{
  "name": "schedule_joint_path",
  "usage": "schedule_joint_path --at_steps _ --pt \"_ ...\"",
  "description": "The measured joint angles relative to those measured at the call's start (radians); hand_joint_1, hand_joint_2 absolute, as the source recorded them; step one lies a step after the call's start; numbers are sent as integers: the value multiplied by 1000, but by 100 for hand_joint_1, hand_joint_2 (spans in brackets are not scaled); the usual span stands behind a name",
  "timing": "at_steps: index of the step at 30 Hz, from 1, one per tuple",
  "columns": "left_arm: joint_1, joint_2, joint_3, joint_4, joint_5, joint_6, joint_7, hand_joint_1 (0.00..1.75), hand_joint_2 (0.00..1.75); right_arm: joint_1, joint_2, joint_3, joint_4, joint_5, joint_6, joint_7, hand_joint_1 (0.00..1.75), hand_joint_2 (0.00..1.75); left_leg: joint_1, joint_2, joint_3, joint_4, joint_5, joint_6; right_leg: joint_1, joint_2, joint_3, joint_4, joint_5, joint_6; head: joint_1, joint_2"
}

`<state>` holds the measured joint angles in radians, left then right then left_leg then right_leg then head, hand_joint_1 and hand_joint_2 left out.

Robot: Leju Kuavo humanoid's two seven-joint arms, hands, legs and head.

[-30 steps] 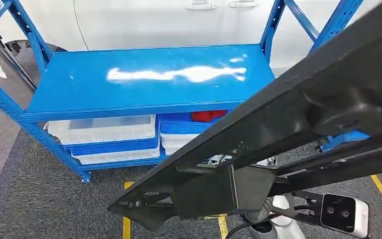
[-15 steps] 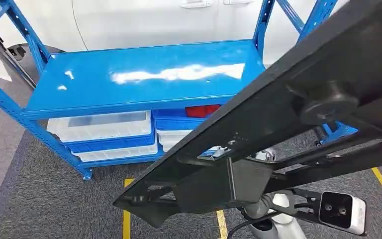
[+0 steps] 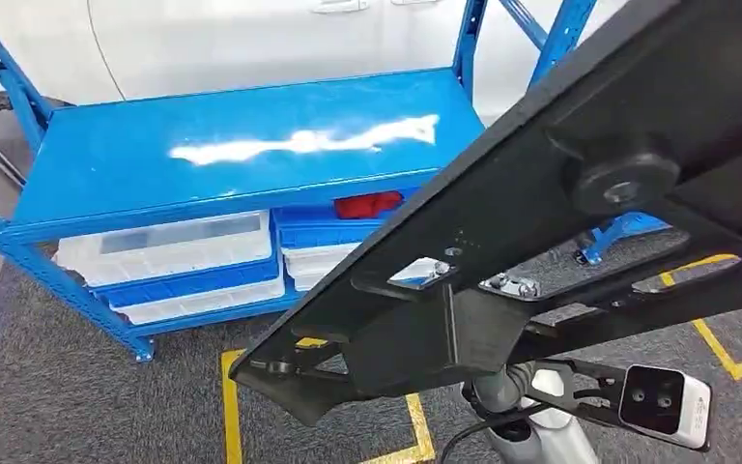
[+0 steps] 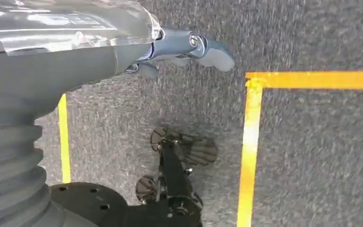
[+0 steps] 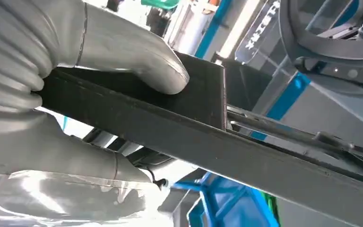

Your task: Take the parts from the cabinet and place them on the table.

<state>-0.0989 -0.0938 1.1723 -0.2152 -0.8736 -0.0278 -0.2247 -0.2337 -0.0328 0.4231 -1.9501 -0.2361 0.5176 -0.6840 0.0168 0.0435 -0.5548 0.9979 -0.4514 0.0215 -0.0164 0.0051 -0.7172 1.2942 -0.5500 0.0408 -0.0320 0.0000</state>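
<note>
right hand (image 5: pixel 75 85): thumb pressed on the long black part (image 3: pixel 541 222), gripping it | left hand (image 4: pixel 189 47): holds nothing, fingers apart, above grey carpet (image 4: pixel 312 156) with yellow tape lines (image 4: pixel 250 142) | part: slants across the head view in front of the blue cabinet (image 3: pixel 232 155) | white bins (image 3: pixel 169 246) on the lower shelf

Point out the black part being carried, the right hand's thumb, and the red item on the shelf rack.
black part (image 3: pixel 541 184), head view, its flat face.
right hand's thumb (image 5: pixel 137 56), right wrist view, thumb's side.
red item (image 3: pixel 368 204), head view, its visible front.
</note>
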Motion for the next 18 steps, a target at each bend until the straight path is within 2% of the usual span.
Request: schedule_joint_path --at_steps 1,2,3,4,5,7,8,9,10,11,12,13,14,15,16,17,18 --pt "0 0 0 0 -2 3 1 0 175 0 -2 -1 0 1 -3 0 175 175 0 8 1 0 0 -1 0 -7 44 -74 38 -1 0 0" --pt "-1 -1 0 0 -3 8 1 0 175 -1 -3 -3 0 4 -9 0 175 175 0 17 3 0 0 -2 1 -22 101 -177 81 -5 0 0" --pt "-1 -1 0 0 -5 13 0 0 175 -1 -5 -6 0 8 -16 0 175 175 -1 23 5 0 -1 -6 4 -55 151 -265 106 -12 0 0" --pt "-1 -1 0 0 -6 18 0 0 175 0 -5 -12 0 16 -21 0 175 175 -8 29 4 2 -2 -15 18 -76 158 -290 92 -24 0 0" --pt "-1 1 0 0 -9 21 0 0 175 3 -6 -18 -3 28 -27 0 175 175 -7 34 3 2 0 -21 18 -60 153 -291 98 -34 0 0" --pt "-2 5 0 0 -21 24 1 0 175 20 -8 -30 -11 47 -44 0 175 175 -6 50 7 -3 1 -32 22 -45 146 -290 99 -43 0 0" --pt "-4 8 -1 0 -29 26 1 0 175 28 -9 -35 -19 54 -54 0 175 175 -7 59 9 -3 1 -40 18 -36 146 -298 105 -54 0 0" --pt "-6 13 -2 0 -35 27 0 0 175 35 -9 -39 -28 61 -60 0 175 175 -1 27 2 12 -15 -47 13 -30 150 -304 112 -61 0 0" --pt "-5 17 -2 0 -39 27 -4 0 175 36 -10 -43 -40 69 -66 0 175 175 -1 -8 -17 58 -53 -47 11 -21 148 -306 115 -68 0 0" --pt "-3 18 -2 0 -44 27 -6 0 175 40 -10 -45 -48 79 -73 0 175 175 -1 -26 -50 137 -99 -47 12 -13 145 -306 118 -72 0 0" --pt "-1 20 -3 0 -48 27 -6 0 175 46 -10 -48 -54 84 -76 0 175 175 -1 -34 -87 223 -139 -49 14 -2 142 -305 119 -74 0 0" --pt "1 23 -3 0 -55 30 -9 0 175 55 -11 -53 -59 90 -80 0 175 175 -1 -36 -121 295 -164 -49 16 9 139 -304 120 -75 0 0" --pt "3 25 -7 0 -67 32 -13 0 175 69 -11 -59 -69 96 -87 0 175 175 -1 -36 -137 330 -165 -49 18 21 138 -301 120 -75 0 0" --pt "3 31 -13 0 -74 34 -24 0 175 86 -13 -68 -83 100 -90 0 175 175 -1 -37 -126 309 -142 -46 19 32 138 -299 120 -75 0 0" --pt "3 35 -20 0 -76 35 -37 0 175 101 -13 -79 -96 101 -88 0 175 175 -1 -38 -93 243 -101 -43 20 43 139 -297 120 -74 0 0" --pt "1 42 -24 0 -76 40 -52 0 175 114 -13 -94 -115 101 -81 0 175 175 -1 -46 -47 146 -51 -38 20 55 139 -294 119 -73 0 0" --pt "0 48 -26 0 -75 43 -65 0 175 125 -13 -106 -129 101 -74 0 175 175 -1 -75 -5 58 -12 -33 21 65 138 -291 118 -71 0 0"
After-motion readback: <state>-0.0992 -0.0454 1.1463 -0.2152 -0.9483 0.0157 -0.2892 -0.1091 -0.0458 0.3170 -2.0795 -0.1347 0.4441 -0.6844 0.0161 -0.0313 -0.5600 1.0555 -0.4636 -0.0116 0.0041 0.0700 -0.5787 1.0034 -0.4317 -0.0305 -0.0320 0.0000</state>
